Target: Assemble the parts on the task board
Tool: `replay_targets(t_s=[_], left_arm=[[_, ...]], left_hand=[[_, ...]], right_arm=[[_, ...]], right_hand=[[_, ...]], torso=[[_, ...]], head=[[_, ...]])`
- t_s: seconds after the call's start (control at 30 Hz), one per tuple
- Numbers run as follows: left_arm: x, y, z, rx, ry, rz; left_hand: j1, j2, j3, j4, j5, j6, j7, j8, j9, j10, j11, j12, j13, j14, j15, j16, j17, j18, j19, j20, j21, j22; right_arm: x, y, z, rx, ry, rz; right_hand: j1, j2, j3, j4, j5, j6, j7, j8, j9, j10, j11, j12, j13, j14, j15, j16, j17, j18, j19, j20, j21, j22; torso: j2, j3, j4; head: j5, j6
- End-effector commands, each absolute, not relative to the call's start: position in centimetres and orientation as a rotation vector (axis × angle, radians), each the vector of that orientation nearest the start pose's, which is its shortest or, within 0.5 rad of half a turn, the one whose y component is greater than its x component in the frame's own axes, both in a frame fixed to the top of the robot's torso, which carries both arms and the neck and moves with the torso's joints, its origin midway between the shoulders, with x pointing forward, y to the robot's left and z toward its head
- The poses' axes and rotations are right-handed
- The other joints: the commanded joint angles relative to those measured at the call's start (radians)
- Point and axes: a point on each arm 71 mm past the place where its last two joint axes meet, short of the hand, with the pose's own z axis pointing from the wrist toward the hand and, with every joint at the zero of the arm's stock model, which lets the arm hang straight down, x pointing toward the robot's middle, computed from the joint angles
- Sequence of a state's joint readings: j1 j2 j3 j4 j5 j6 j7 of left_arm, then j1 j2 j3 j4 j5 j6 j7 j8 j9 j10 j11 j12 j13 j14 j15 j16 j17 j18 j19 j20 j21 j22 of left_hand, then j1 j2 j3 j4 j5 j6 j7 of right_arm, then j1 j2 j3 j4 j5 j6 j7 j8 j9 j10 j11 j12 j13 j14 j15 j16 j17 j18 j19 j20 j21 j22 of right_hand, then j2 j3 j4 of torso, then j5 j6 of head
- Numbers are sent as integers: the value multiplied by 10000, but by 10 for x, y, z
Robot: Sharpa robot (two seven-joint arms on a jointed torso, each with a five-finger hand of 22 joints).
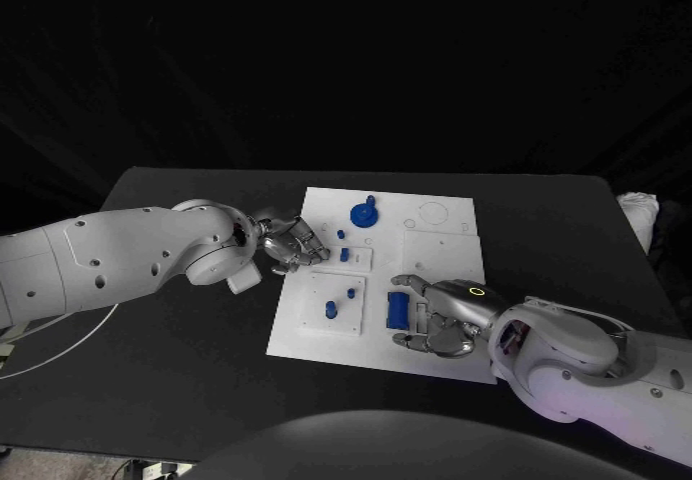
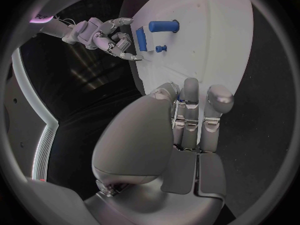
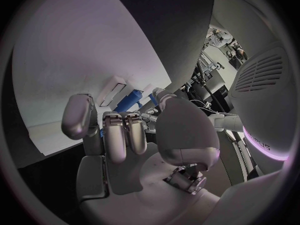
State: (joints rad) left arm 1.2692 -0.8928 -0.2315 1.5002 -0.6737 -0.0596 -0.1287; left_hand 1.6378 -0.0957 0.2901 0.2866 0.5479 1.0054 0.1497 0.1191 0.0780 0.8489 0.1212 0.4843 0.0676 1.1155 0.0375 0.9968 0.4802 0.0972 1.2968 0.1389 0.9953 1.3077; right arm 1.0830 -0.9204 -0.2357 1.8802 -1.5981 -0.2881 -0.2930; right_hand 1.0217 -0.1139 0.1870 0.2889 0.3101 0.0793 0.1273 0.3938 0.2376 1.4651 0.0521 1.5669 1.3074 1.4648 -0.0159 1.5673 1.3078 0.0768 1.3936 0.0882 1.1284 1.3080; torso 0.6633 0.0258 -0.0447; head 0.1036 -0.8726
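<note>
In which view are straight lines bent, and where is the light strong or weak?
Head view: task board bright, edges straight, black table dim. Left wrist view: board edge curves, fisheye. Right wrist view: board curves too, right hand dimmer than the board.

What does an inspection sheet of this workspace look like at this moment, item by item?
Surface: black table, dark backdrop behind.
Job's things: white task board mid-table; blue round part at its far side, blue bar and small blue piece nearer.
Clutter: pale object at the table's far right edge.
Hands: left hand at the board's left edge; right hand beside the blue bar; a grip cannot be told.
Cables: white cable under the left arm.
Surroundings: nothing seen.
</note>
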Motion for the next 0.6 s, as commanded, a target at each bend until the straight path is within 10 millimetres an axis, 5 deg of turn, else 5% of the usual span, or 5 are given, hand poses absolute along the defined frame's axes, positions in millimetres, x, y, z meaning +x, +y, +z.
replay_targets(t_s=[0.03, 0.23, 0.3, 0.47, 0.6], left_arm=[[462, 236, -246, -5165, 22248, -8875], [462, 238, -245, -5200, 22149, -8888], [462, 238, -245, -5213, 22103, -8900], [459, 240, -243, -5255, 22033, -8927], [457, 242, -242, -5242, 21995, -8924]], left_hand=[[-13, 50, 48, 25, 12, 13, 49, 19, 5, 45, -12, 52, -4, -77, 1, 32, -16, 189, -72, 6, -42, 1085], [-21, 59, 51, 27, 9, 18, 53, 23, 7, 55, -10, 59, -2, -79, 4, 33, -20, 188, -72, 9, -41, 1085], [-21, 59, 51, 27, 9, 18, 53, 23, 7, 55, -10, 59, -2, -79, 4, 33, -20, 188, -72, 9, -41, 1085], [-21, 50, 47, 22, 7, 24, 56, 27, 8, 57, -11, 62, -2, -81, 5, 34, -22, 192, -82, 10, -61, 1079], [-24, 41, 43, 20, 6, 30, 62, 31, 10, 59, -10, 63, -2, -84, 6, 34, -25, 199, -99, 11, -94, 1071]], right_arm=[[347, -148, -264, -3214, 19184, 7408], [346, -155, -255, -2625, 18364, 7733], [348, -161, -247, -2231, 17974, 7881], [366, -183, -218, -883, 17742, 7837], [384, -208, -197, 388, 19207, 6728]], right_hand=[[113, -89, -389, 29, -719, 122, 296, 219, -29, 1057, 56, 39, 2634, 1060, 66, 35, 2630, 102, 43, 85, 97, 1477], [-154, -449, -1084, 97, -2041, 568, 259, 927, 64, 1057, 27, 39, 2634, 1060, 43, 35, 2630, 76, 126, 72, 258, 1517], [-592, 50, -972, 57, -2149, 1206, 215, 1830, 399, 1057, -6, 39, 2634, 1060, 19, 35, 2630, 52, 192, 56, 397, 1553], [-866, 1094, -444, -7, 1471, 3725, -113, 3744, 1214, 1057, -251, 39, 2634, 1060, -165, 35, 2630, 7, 299, -86, 707, 1628], [-319, 831, -234, -157, 1836, 5261, -440, 4659, 1807, 1057, -505, 39, 2634, 1060, -383, 35, 2630, -84, 507, -288, 1196, 1747]], torso=[[-6, 7, -1], [-12, 0, -2], [-11, -3, 9], [-4, -8, -4], [-14, -3, 20]], head=[[34, 0], [53, 0], [42, 0], [31, 0], [-19, 0]])
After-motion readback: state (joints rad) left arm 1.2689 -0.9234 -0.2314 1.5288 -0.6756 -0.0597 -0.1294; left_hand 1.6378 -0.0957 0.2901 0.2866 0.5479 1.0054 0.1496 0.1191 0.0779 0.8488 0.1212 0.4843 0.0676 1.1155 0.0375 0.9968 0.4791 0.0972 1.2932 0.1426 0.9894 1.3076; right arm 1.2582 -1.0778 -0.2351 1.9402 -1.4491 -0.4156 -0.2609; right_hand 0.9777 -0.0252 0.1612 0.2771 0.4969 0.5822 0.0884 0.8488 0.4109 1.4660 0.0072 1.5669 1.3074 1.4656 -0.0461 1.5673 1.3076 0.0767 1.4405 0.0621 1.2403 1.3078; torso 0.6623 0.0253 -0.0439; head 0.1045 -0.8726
